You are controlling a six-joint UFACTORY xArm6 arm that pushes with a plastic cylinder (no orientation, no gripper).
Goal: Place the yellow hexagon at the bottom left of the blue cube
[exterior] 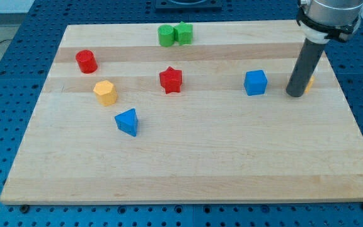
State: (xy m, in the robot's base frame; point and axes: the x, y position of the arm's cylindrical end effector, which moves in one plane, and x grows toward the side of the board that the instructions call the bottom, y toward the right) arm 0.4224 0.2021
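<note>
The yellow hexagon (105,92) lies on the wooden board at the view's left. The blue cube (255,82) sits right of centre, far from the hexagon. My tip (294,94) rests on the board just right of the blue cube, with a small gap between them. A yellow block (309,84) is mostly hidden behind the rod, only a sliver showing at its right side.
A red cylinder (86,61) is at the upper left. A red star (171,80) is at centre. A blue triangular block (127,122) lies below the hexagon. Two green blocks (174,34) touch at the top edge. The board (188,164) rests on a blue perforated table.
</note>
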